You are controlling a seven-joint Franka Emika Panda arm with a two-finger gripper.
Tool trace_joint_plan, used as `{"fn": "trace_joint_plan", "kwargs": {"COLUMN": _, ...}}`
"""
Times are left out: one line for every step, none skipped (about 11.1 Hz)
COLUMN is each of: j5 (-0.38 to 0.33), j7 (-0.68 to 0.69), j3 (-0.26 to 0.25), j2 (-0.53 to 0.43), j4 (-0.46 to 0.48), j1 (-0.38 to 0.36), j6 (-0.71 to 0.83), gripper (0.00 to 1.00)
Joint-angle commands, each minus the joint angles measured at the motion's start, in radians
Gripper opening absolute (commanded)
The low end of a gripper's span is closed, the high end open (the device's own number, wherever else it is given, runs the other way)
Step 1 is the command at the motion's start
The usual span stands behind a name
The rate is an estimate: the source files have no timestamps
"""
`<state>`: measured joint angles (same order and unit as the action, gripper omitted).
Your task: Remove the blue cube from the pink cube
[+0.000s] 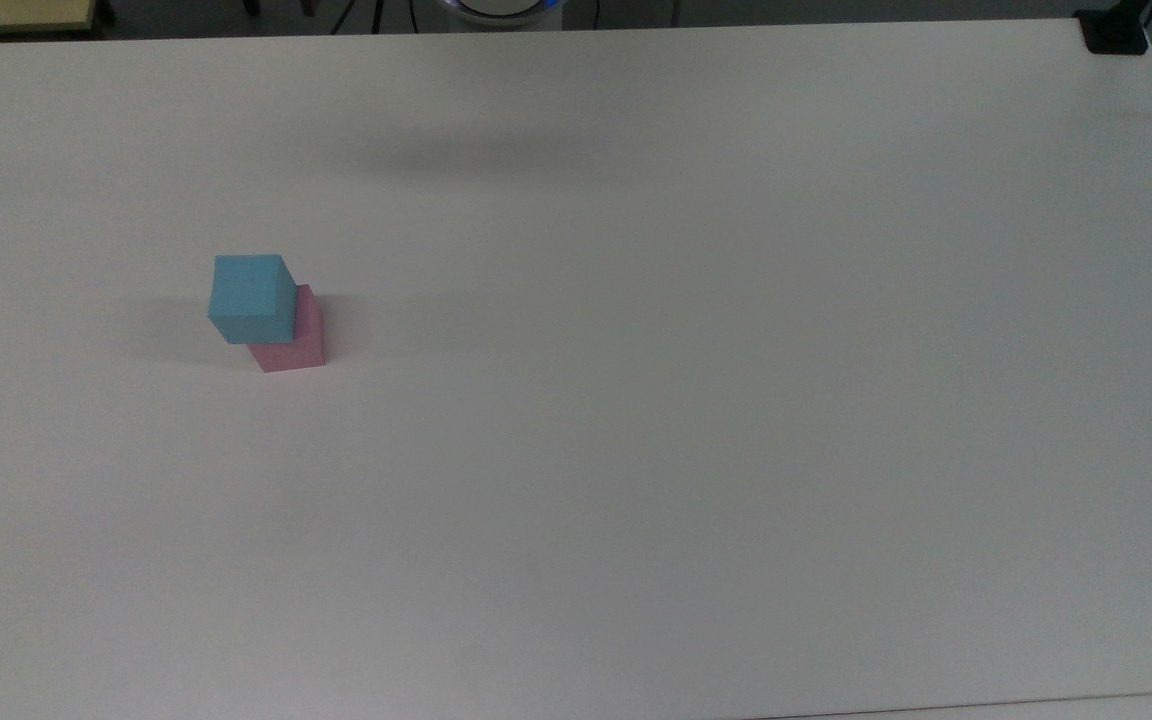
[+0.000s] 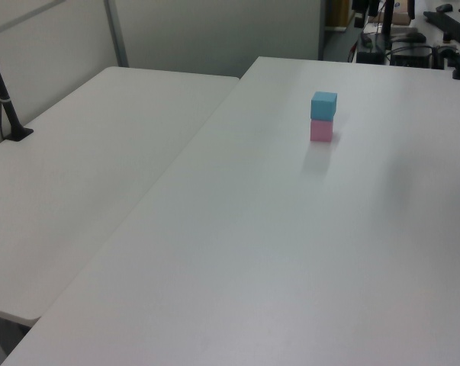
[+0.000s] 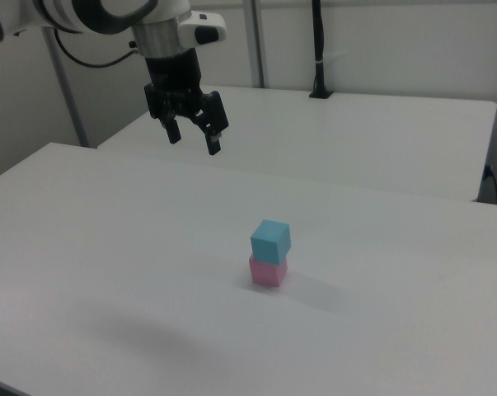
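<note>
Right view gives the clearest reading of progress: nothing done yet. Blue cube (image 3: 270, 240) sitting squarely on top of the pink cube (image 3: 268, 273), touching, twisted slightly off the lower block's lines, both on the white desk (image 3: 108, 247) and well away from its edges. Gripper (image 3: 195, 137) hanging high above the desk, up and toward the right view's left of the stack, well apart from it, pointing down. Fingers (image 3: 215, 140) spread wide with nothing between them. Top view puts the blue cube (image 1: 252, 298) over the pink cube (image 1: 294, 338) toward the desk's (image 1: 736, 400) left half as the top view shows it, roughly midway between the far and near edges. Left view confirms the blue cube (image 2: 323, 105) resting directly on the pink cube (image 2: 321, 130), with bare desk (image 2: 252, 252) all round. Everything left to do, by this reading: travel across to the stack, descend over the upper block, close on it, lift it away, set it down on the desk beside the pink one without knocking that one.
</note>
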<state>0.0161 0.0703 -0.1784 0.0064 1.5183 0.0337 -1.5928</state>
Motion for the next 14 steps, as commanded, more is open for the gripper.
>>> {"fn": "trace_joint_plan", "kwargs": {"j5": 0.002, "j7": 0.009, "j3": -0.006, "j2": -0.023, "j4": 0.029, "j1": -0.023, "j6": 0.002, "gripper": 1.00}}
{"fn": "trace_joint_plan", "kwargs": {"j5": 0.002, "j7": 0.009, "j3": -0.006, "j2": -0.022, "j4": 0.029, "j1": -0.023, "j6": 0.002, "gripper": 1.00}}
{"fn": "trace_joint_plan", "kwargs": {"j5": 0.002, "j7": 0.009, "j3": -0.006, "j2": -0.022, "j4": 0.028, "j1": -0.023, "j6": 0.002, "gripper": 1.00}}
{"fn": "trace_joint_plan", "kwargs": {"j5": 0.002, "j7": 0.009, "j3": -0.006, "j2": -0.022, "j4": 0.029, "j1": -0.023, "j6": 0.002, "gripper": 1.00}}
{"fn": "trace_joint_plan", "kwargs": {"j5": 0.002, "j7": 0.009, "j3": -0.006, "j2": -0.022, "j4": 0.029, "j1": -0.023, "j6": 0.002, "gripper": 1.00}}
{"fn": "trace_joint_plan", "kwargs": {"j5": 0.002, "j7": 0.008, "j3": -0.006, "j2": -0.022, "j4": 0.028, "j1": -0.023, "j6": 0.002, "gripper": 1.00}}
{"fn": "trace_joint_plan", "kwargs": {"j5": 0.002, "j7": 0.008, "j3": -0.006, "j2": -0.022, "j4": 0.028, "j1": -0.023, "j6": 0.002, "gripper": 1.00}}
{"fn": "trace_joint_plan", "kwargs": {"j5": 0.002, "j7": 0.009, "j3": -0.006, "j2": -0.022, "j4": 0.028, "j1": -0.023, "j6": 0.002, "gripper": 1.00}}
{"fn": "trace_joint_plan", "kwargs": {"j5": 0.002, "j7": 0.008, "j3": -0.006, "j2": -0.023, "j4": 0.031, "j1": -0.021, "j6": 0.004, "gripper": 1.00}}
{"fn": "trace_joint_plan", "kwargs": {"j5": 0.004, "j7": 0.009, "j3": -0.007, "j2": -0.025, "j4": 0.045, "j1": -0.014, "j6": 0.011, "gripper": 1.00}}
{"fn": "trace_joint_plan", "kwargs": {"j5": 0.004, "j7": 0.016, "j3": -0.007, "j2": -0.019, "j4": 0.046, "j1": -0.011, "j6": 0.002, "gripper": 1.00}}
{"fn": "trace_joint_plan", "kwargs": {"j5": 0.010, "j7": 0.022, "j3": -0.007, "j2": -0.014, "j4": 0.049, "j1": -0.011, "j6": 0.001, "gripper": 1.00}}
{"fn": "trace_joint_plan", "kwargs": {"j5": 0.013, "j7": 0.035, "j3": -0.007, "j2": 0.001, "j4": 0.049, "j1": -0.008, "j6": -0.001, "gripper": 1.00}}
{"fn": "trace_joint_plan", "kwargs": {"j5": 0.018, "j7": 0.099, "j3": -0.010, "j2": 0.019, "j4": 0.048, "j1": -0.002, "j6": -0.002, "gripper": 1.00}}
